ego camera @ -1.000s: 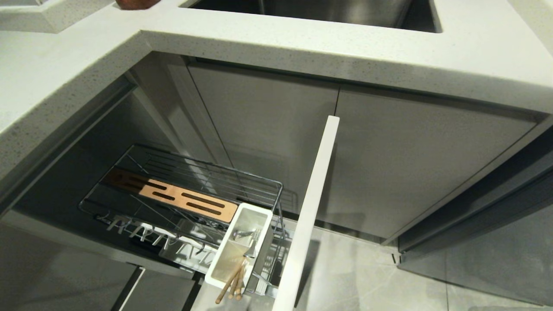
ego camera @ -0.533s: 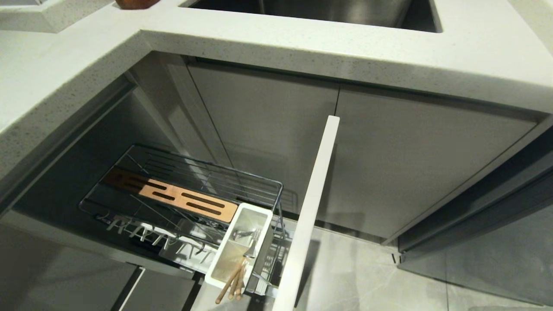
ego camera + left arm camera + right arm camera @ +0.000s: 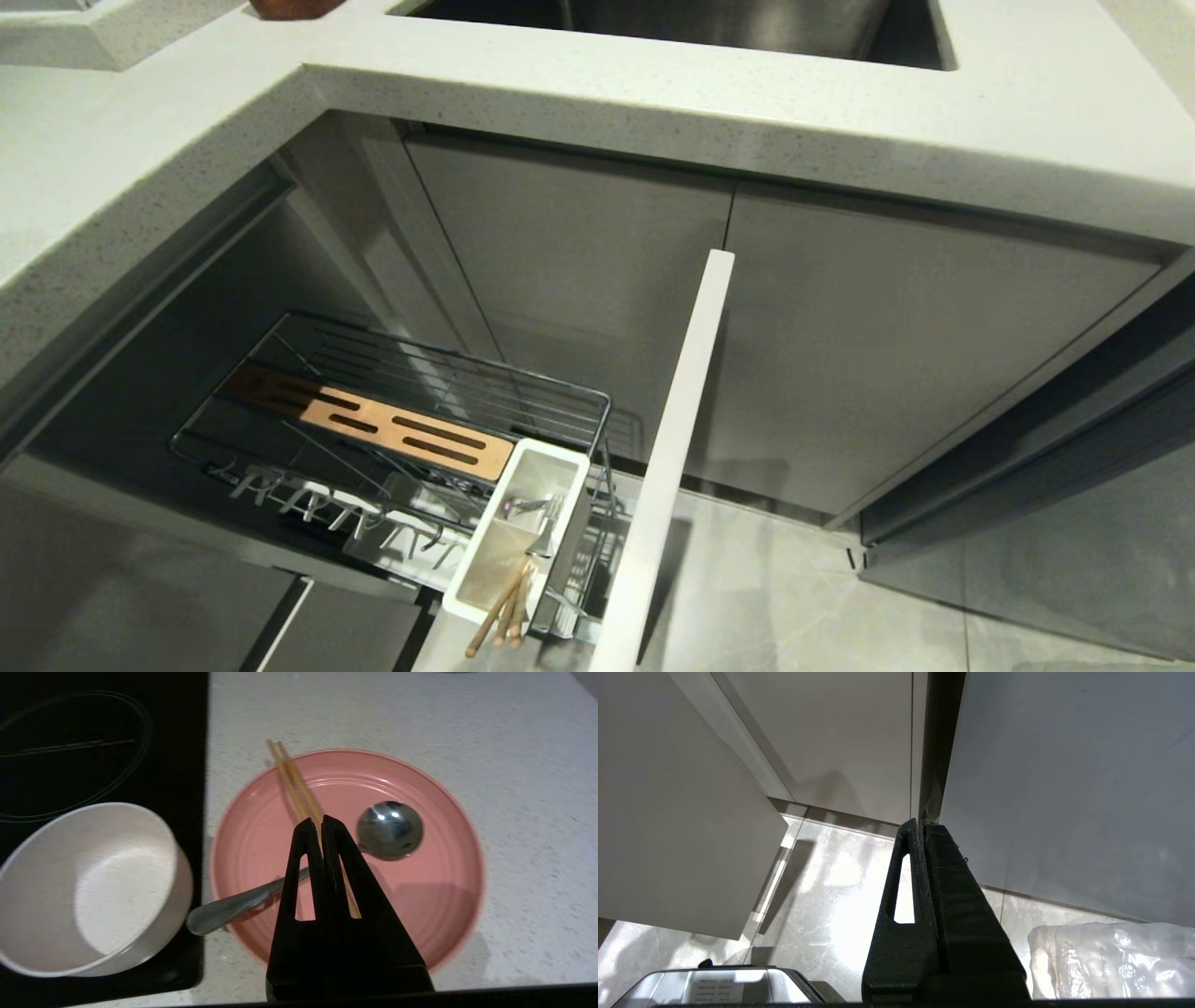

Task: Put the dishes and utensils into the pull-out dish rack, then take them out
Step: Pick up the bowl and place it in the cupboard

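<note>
In the left wrist view a pink plate [image 3: 420, 905] lies on the pale countertop [image 3: 490, 742]. A pair of chopsticks [image 3: 292, 777] and a metal spoon [image 3: 390, 830] rest across it. The cream bowl [image 3: 93, 882] stands beside the plate on a black cooktop [image 3: 93, 742]. My left gripper [image 3: 321, 820] hovers over the plate's middle, shut and holding nothing. In the head view the pull-out dish rack [image 3: 401, 373] stands drawn out, with its wooden strip [image 3: 373, 422] and white caddy [image 3: 471, 560]. Wooden sticks [image 3: 499, 611] lean in the caddy. My right gripper [image 3: 920, 823] is shut and parked low.
The rack's pale cabinet front [image 3: 677, 439] juts out edge-on toward me. The steel sink [image 3: 700, 23] sits in the countertop [image 3: 653, 93] above closed cabinet doors. A clear plastic bag [image 3: 1101, 961] lies on the tiled floor near the right arm.
</note>
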Available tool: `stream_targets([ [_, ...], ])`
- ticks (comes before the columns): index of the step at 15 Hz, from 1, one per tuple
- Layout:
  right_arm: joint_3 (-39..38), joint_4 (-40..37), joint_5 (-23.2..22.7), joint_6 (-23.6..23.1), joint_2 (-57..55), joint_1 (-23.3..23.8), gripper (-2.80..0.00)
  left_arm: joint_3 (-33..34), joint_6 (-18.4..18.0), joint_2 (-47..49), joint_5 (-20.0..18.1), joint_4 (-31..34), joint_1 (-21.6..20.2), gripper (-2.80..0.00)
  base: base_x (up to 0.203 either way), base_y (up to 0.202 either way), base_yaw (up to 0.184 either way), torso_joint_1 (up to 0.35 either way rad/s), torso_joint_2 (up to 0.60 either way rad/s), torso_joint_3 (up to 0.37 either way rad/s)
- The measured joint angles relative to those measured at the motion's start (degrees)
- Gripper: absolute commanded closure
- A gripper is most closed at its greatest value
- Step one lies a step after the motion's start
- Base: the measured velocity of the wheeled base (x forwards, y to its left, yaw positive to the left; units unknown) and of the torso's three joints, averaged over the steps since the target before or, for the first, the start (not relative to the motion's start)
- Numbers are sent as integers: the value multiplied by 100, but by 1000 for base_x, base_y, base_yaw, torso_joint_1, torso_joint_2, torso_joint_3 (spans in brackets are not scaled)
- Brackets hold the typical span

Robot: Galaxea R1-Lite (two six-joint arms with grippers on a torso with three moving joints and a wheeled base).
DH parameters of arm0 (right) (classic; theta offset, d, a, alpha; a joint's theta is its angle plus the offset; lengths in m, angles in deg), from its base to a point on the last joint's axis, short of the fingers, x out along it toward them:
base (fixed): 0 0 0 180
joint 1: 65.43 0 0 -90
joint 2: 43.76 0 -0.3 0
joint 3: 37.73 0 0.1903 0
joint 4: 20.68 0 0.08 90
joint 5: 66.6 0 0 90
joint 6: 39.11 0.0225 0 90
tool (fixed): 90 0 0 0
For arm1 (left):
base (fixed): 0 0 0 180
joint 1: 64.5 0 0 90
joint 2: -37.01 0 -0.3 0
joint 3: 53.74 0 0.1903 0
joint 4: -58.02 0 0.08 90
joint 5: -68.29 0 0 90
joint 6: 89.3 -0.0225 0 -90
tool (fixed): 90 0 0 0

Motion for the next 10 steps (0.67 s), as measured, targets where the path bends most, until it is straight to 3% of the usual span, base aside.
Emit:
stream_targets([
  [3, 0, 0, 0, 0, 0, -2, 0, -2, -26, -28, 28, 488, -326, 0, 0, 0, 0, 0, 0, 0],
  [7, 0, 0, 0, 0, 0, 0, 0, -52, -41, -104, -85, 1241, -404, 0, 0, 0, 0, 0, 0, 0],
  [10, 0, 0, 0, 0, 0, 0, 0, -74, -37, -105, -94, 1281, -646, 0, 0, 0, 0, 0, 0, 0],
])
